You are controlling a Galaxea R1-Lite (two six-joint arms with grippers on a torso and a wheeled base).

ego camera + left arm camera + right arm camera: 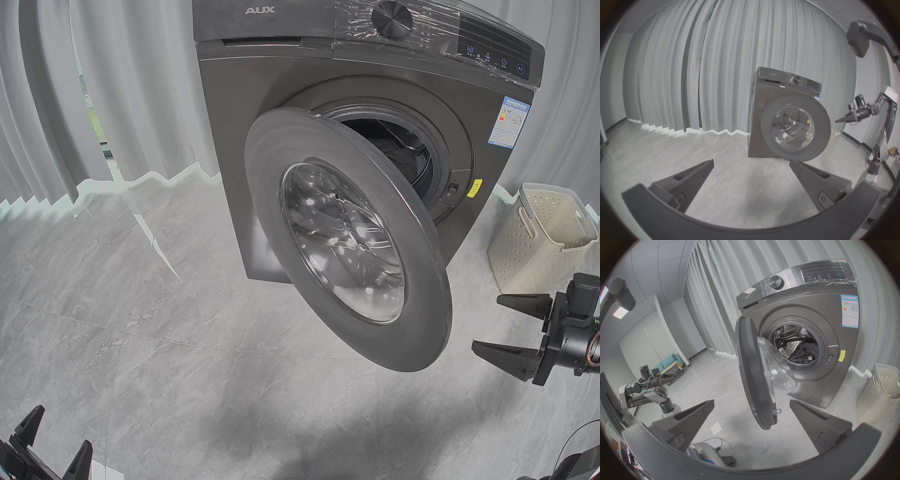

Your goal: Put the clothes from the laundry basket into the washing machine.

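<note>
The grey washing machine [262, 94] stands ahead with its round door [350, 244] swung wide open. Dark clothes [804, 354] lie inside the drum. The beige perforated laundry basket [544, 240] sits on the floor to the right of the machine; no clothes show in the part of its inside that I can see. My right gripper [485, 322] hangs open and empty in front of the basket, just right of the door's lower edge. My left gripper [62, 427] is open and empty, low at the near left, far from the machine.
Grey tiled floor [156, 325] spreads wide in front and to the left of the machine. White curtains [94, 94] hang behind it. The open door juts out into the space between both arms.
</note>
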